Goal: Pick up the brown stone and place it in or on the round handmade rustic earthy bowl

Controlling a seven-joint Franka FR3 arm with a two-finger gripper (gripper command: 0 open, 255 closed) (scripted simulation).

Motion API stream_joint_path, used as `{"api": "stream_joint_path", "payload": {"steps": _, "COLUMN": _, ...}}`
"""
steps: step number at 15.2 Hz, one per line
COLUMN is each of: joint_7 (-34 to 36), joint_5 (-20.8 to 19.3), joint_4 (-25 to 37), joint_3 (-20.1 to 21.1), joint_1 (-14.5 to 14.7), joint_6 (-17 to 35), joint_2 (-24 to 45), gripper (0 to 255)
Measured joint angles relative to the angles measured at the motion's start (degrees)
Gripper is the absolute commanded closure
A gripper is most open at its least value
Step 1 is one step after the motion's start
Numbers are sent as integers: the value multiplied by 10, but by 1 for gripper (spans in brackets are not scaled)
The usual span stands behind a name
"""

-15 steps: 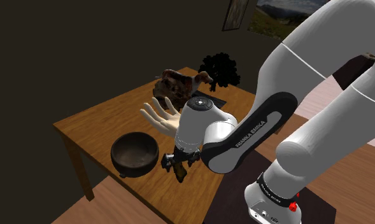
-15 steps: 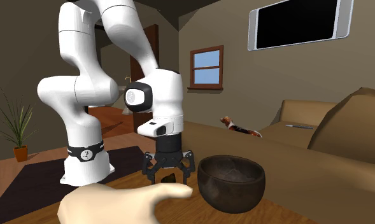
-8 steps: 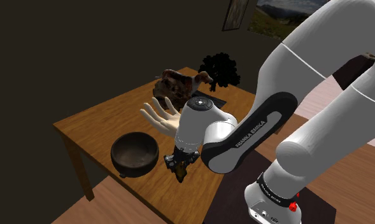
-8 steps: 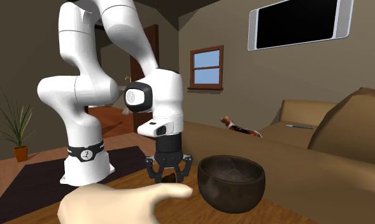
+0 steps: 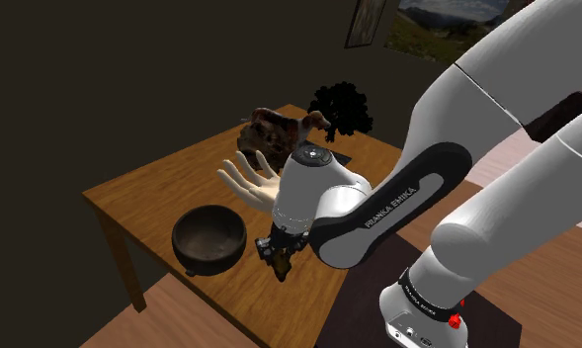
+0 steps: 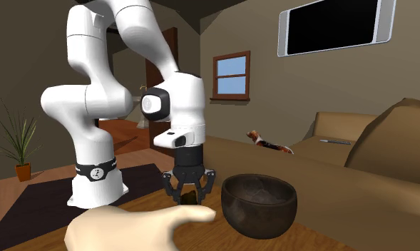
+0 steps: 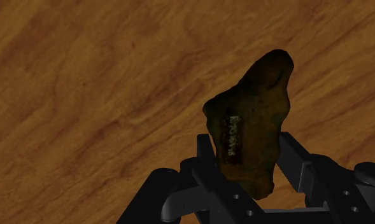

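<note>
One brown stone [image 7: 253,114], clasped in one black gripper [image 7: 243,159] with two fingers [image 7: 293,156], one on each side of it. One dark round bowl [image 5: 205,259], just beside the gripper. One wooden table [image 5: 150,188] under both. One pale model hand [image 5: 247,181] near the gripper. One brown figure [image 5: 274,130] and one black bushy thing [image 5: 343,107] beyond that. Two framed pictures [image 5: 365,20], well apart from the gripper. Also well apart from it: one potted plant [image 6: 19,139], one window [image 6: 231,73], one wall screen [image 6: 333,27], one sofa [image 6: 386,150].
</note>
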Motion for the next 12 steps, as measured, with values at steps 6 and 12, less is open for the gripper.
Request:
{"api": "stream_joint_path", "payload": {"steps": 6, "joint_7": -61, "joint_5": 82, "joint_4": 7, "joint_3": -50, "joint_1": 64, "joint_6": -72, "joint_2": -73, "gripper": 255}}
{"api": "stream_joint_path", "payload": {"steps": 12, "joint_7": -89, "joint_5": 115, "joint_4": 19, "joint_3": -89, "joint_1": 101, "joint_6": -148, "joint_2": -140, "gripper": 255}}
